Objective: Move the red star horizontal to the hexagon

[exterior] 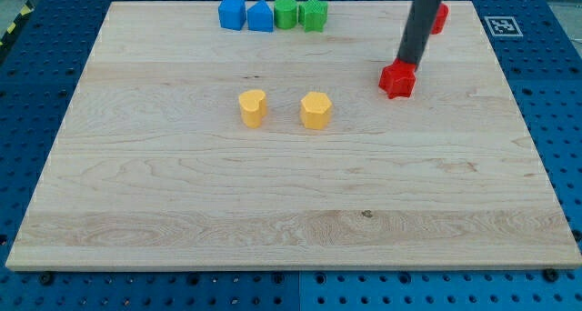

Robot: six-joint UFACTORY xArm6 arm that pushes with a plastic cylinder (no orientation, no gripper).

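The red star lies on the wooden board at the upper right. My tip touches the star's top edge, just above it. The yellow hexagon sits near the board's middle, left of and a little lower than the star. A yellow heart-shaped block sits left of the hexagon.
A row at the view's top holds a blue block, a blue house-shaped block, a green round block and a green star. Another red block is partly hidden behind the rod at the top right.
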